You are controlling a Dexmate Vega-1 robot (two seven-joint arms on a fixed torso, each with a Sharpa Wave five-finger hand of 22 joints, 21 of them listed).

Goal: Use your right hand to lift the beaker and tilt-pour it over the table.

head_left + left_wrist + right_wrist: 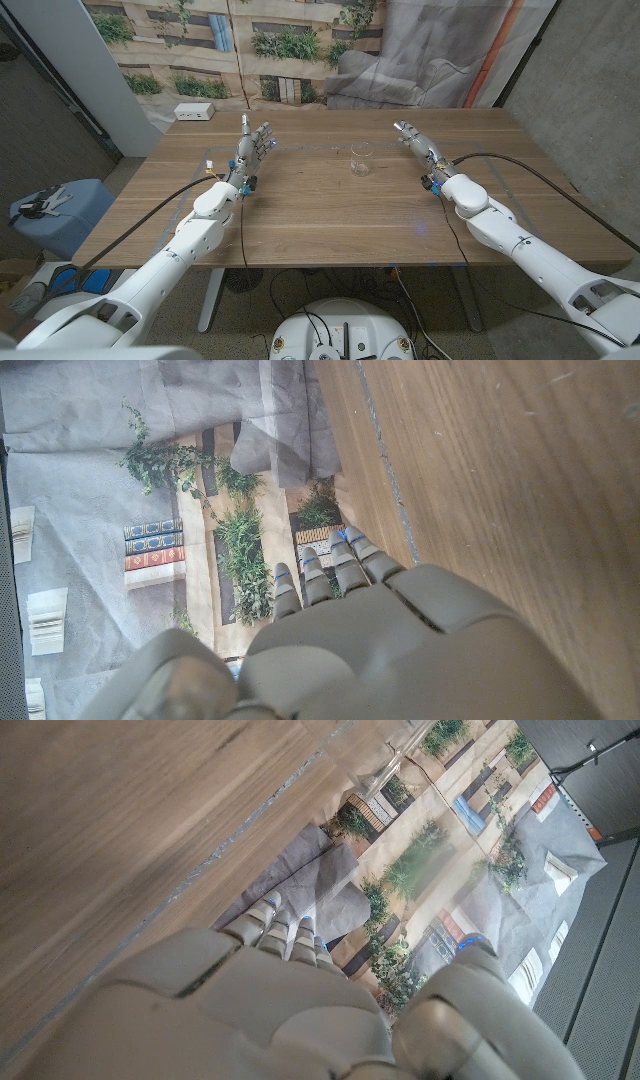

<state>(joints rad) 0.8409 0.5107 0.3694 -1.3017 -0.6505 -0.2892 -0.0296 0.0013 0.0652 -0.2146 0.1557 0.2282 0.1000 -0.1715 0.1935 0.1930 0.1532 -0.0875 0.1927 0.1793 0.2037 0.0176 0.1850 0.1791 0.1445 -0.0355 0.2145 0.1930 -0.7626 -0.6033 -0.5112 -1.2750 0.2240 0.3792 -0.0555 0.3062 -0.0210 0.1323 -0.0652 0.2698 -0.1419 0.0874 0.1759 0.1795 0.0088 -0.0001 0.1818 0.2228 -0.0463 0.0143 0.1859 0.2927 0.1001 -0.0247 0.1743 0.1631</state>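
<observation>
The beaker (361, 159) stood upright on the wooden desk (300, 215), toward the far middle, apart from both arms. The right robot hand (419, 146) was raised beside it on the robot's right, fingers stretched out and apart, holding nothing. The left robot hand (254, 148) was likewise up on the other side, fingers extended and apart, also holding nothing, well apart from the beaker.

The beaker looked like clear glass and small, so the main risk was judged to be the approach: fingers sweeping in from the side could knock it over or push it along the smooth wood before closing around it. A grip set too high near the rim might let it slip or swing when tilted; too hard a squeeze could make it shoot out. Whether it held any liquid could not be told, so a spill on contact could not be ruled out.

No brand, label or legible writing showed on the beaker or the desk. A white box (194, 111) sat at the far left corner, its markings too small to read.
</observation>
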